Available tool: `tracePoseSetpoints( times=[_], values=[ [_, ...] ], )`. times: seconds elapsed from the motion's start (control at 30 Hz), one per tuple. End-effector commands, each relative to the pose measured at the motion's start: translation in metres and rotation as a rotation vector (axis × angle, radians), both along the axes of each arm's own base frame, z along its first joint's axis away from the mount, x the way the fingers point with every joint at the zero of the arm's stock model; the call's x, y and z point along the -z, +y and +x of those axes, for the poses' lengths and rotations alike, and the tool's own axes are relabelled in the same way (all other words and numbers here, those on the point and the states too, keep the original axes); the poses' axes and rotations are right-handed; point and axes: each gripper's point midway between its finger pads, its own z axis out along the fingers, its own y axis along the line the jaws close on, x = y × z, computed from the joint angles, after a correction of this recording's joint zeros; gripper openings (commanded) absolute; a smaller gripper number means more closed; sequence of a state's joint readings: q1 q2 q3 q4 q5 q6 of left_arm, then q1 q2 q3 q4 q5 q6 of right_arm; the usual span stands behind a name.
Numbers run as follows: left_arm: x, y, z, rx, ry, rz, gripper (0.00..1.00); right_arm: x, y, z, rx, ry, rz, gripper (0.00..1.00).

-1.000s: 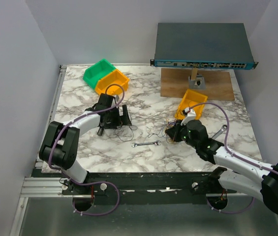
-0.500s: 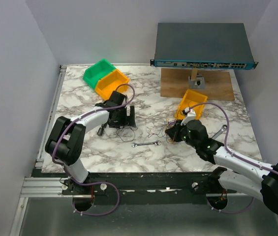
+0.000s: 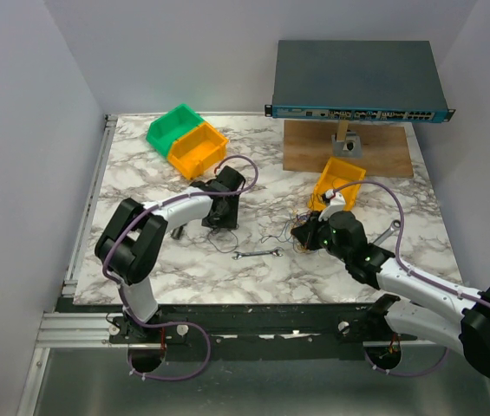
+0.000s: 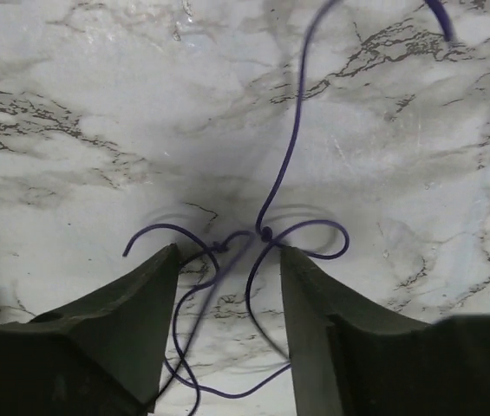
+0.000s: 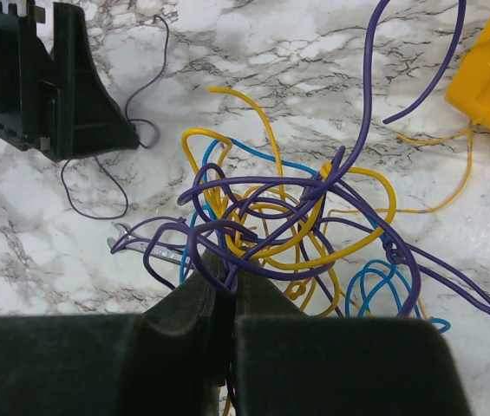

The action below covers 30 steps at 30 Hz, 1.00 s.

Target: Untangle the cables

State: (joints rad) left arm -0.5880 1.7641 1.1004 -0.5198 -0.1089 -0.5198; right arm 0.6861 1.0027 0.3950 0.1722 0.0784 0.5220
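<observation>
The cables (image 5: 297,217) are a knot of purple, yellow and blue wires on the marble, seen small in the top view (image 3: 301,227). My right gripper (image 5: 231,282) is shut on a purple loop at the knot's near edge, also in the top view (image 3: 303,236). A separate thin dark wire (image 4: 266,234) lies curled to the left (image 3: 223,241). My left gripper (image 4: 227,260) is down over it, jaws apart, strands running between the fingers without being pinched. In the top view the left gripper (image 3: 221,217) is left of the knot.
A silver wrench (image 3: 258,254) lies between the grippers, in front and to the left of the knot (image 5: 140,250). A small yellow bin (image 3: 340,180) stands behind the knot. Green (image 3: 173,126) and orange (image 3: 197,147) bins sit back left. A network switch (image 3: 357,80) rests on a wooden board (image 3: 349,149). Another wrench (image 3: 386,232) lies right.
The left arm has swung right, bringing its gripper over the loose thin wire, and its jaws have narrowed. The right arm and the knot have not moved.
</observation>
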Motion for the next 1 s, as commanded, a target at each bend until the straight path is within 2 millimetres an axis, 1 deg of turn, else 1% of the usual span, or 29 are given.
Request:
tracePoseSetpoints(
  times=[0.0, 0.03, 0.1, 0.13, 0.17, 0.23, 0.33, 0.47, 0.6, 0.7, 0.77, 0.8, 0.83, 0.87, 0.9, 0.93, 0.97],
  values=[
    [0.015, 0.01, -0.01, -0.017, 0.046, 0.07, 0.37, -0.015, 0.005, 0.002, -0.02, -0.036, 0.03, 0.01],
    [0.012, 0.011, -0.009, -0.016, 0.037, 0.068, 0.26, -0.016, 0.005, 0.002, -0.019, -0.037, 0.029, 0.01],
    [0.002, 0.013, -0.006, -0.016, 0.019, 0.057, 0.09, -0.016, 0.004, 0.001, -0.017, -0.038, 0.03, 0.01],
    [-0.005, 0.015, -0.003, -0.018, 0.006, 0.048, 0.02, -0.016, 0.004, 0.001, -0.016, -0.039, 0.032, 0.01],
    [-0.013, 0.018, -0.002, -0.019, -0.004, 0.042, 0.0, -0.016, 0.003, 0.001, -0.016, -0.039, 0.031, 0.01],
    [-0.03, 0.025, 0.004, -0.024, -0.036, 0.031, 0.0, -0.017, 0.004, 0.001, -0.017, -0.04, 0.032, 0.01],
    [-0.056, 0.042, 0.014, -0.052, -0.08, 0.009, 0.0, -0.015, 0.004, 0.001, -0.018, -0.038, 0.031, 0.01],
    [-0.092, 0.066, 0.034, -0.102, -0.152, -0.025, 0.0, -0.012, 0.006, 0.0, -0.029, -0.031, 0.029, 0.01],
    [-0.126, 0.087, 0.064, -0.148, -0.228, -0.039, 0.0, -0.01, 0.008, 0.0, -0.04, -0.027, 0.031, 0.01],
    [-0.149, 0.105, 0.097, -0.195, -0.296, -0.034, 0.0, -0.009, 0.01, 0.0, -0.048, -0.023, 0.031, 0.01],
    [-0.157, 0.116, 0.118, -0.225, -0.31, -0.017, 0.0, -0.009, 0.011, -0.001, -0.054, -0.019, 0.033, 0.01],
    [-0.161, 0.119, 0.13, -0.232, -0.317, -0.019, 0.0, -0.008, 0.012, -0.001, -0.056, -0.017, 0.032, 0.01],
    [-0.16, 0.119, 0.139, -0.228, -0.303, -0.029, 0.0, -0.007, 0.012, 0.0, -0.055, -0.014, 0.03, 0.01],
    [-0.164, 0.117, 0.149, -0.22, -0.296, -0.06, 0.0, -0.007, 0.012, 0.0, -0.056, -0.013, 0.03, 0.01],
    [-0.162, 0.115, 0.158, -0.211, -0.281, -0.086, 0.0, -0.006, 0.012, 0.0, -0.056, -0.012, 0.028, 0.01],
    [-0.166, 0.11, 0.167, -0.2, -0.279, -0.124, 0.0, -0.005, 0.012, 0.0, -0.055, -0.008, 0.026, 0.01],
    [-0.164, 0.109, 0.176, -0.195, -0.271, -0.145, 0.0, -0.005, 0.012, 0.001, -0.054, -0.01, 0.024, 0.01]
  ],
)
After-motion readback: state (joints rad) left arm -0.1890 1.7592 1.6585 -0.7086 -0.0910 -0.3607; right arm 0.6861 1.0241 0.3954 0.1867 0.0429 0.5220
